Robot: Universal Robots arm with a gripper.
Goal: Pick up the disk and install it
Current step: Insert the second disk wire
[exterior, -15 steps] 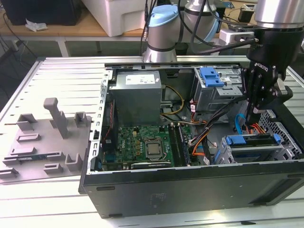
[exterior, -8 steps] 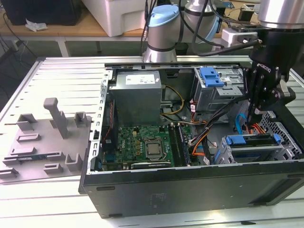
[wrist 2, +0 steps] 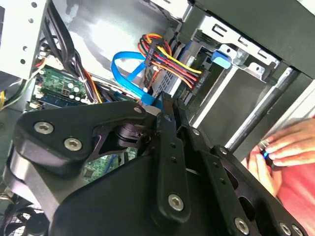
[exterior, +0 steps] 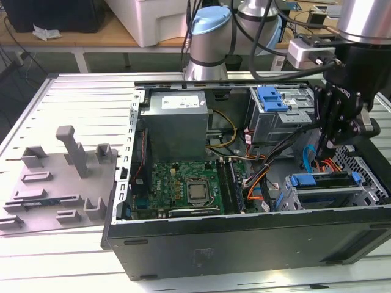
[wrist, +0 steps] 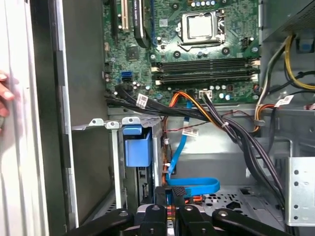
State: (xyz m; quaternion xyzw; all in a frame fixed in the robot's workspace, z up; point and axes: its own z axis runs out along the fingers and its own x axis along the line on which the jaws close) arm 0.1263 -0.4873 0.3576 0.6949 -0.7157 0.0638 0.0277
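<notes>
The disk (exterior: pixel 322 186), silver-grey with a blue plastic frame, sits in the drive bay at the case's near corner on the exterior view's right. Its long axis seems to run across that view, level with the case's front wall, though the cage hides much of it. The gripper (exterior: pixel 322 148) hangs just above it, clenched on something thin, fingertips almost together beside the blue cable (exterior: pixel 308 160).

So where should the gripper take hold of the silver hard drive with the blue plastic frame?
By the blue frame's two long edges, coming straight down, I'd say: the silver hard drive stands on edge in the open black computer case, metal walls close around it. The gripper hangs just above it.
</notes>
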